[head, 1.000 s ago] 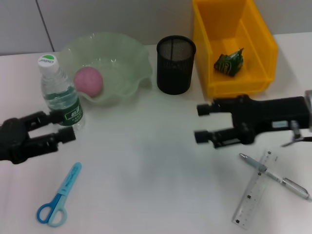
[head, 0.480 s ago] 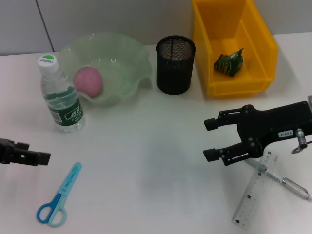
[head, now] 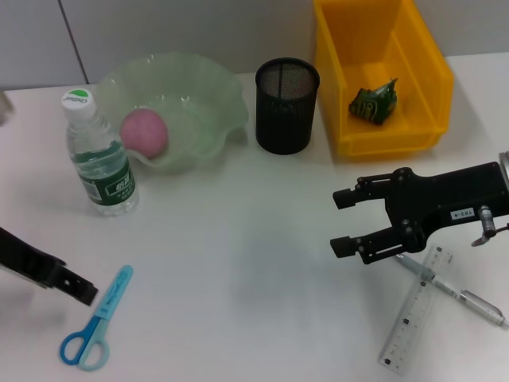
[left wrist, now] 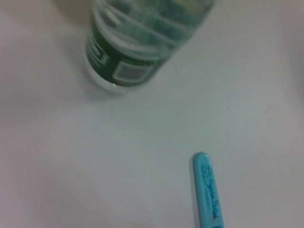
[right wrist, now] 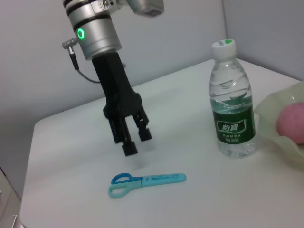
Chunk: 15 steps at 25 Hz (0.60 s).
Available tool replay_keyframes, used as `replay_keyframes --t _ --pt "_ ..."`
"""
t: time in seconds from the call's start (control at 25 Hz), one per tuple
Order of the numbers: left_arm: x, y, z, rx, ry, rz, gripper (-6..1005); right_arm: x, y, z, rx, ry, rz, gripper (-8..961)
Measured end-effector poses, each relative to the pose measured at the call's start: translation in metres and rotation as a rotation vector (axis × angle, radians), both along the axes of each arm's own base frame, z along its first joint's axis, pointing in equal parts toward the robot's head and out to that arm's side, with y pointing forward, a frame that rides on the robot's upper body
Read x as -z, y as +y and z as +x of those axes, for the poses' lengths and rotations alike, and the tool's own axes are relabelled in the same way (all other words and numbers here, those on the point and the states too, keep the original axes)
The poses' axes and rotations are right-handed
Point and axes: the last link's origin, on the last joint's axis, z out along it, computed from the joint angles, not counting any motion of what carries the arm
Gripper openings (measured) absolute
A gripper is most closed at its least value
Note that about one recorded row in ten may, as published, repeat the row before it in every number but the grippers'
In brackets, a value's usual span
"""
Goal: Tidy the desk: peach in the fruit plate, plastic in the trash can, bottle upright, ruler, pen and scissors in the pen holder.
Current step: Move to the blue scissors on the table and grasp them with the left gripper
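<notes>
Stationery left to gather

Peach (head: 145, 131) sits in the fruit plate (head: 208, 94), the green plastic wrapper (head: 374, 103) lies in the yellow trash can (head: 424, 56), and the bottle (head: 99, 155) stands upright beside the plate, so those steps look done. What remains, by my judgement, is the pen holder (head: 286, 105), which appears empty.

The left gripper (right wrist: 132, 141) hangs over the desk just beside the blue scissors (head: 97, 320), its fingers spread wide and holding nothing. The scissors lie flat, blades closed, well apart from the holder. The right gripper (head: 345, 223) hovers with its jaws spread wide and empty, near the pen (head: 448, 287), which lies crossed over the clear ruler (head: 413, 321) at the desk's right.

Picking up the scissors seems the step in hand; the next move calls for lowering the fingers astride the thin handle or blade, closing, then carrying it to the holder.

The scissors carry printed lettering too blurred to read. The bottle's green label bears white characters I cannot make out.
</notes>
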Motion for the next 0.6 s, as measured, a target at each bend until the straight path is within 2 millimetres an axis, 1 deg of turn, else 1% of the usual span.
replay_keyframes --t 0.04,0.12,0.28,0.36,0.6 --pt "0.0 0.0 0.0 0.0 0.0 0.0 828 0.0 0.0 0.001 0.003 -0.001 0.001 833" --pt "0.012 0.001 0.003 -0.019 0.044 -0.01 826 0.001 0.001 0.002 0.008 -0.001 0.003 833" --pt "0.016 0.002 0.004 -0.028 0.054 -0.005 820 0.002 0.001 0.003 0.008 -0.004 0.01 833" --pt "0.021 0.005 0.006 -0.033 0.067 0.005 818 0.002 0.001 0.003 0.006 -0.004 0.01 833" --pt "0.029 0.006 0.008 -0.025 0.101 -0.005 810 0.004 0.002 0.004 0.012 -0.009 0.023 833"
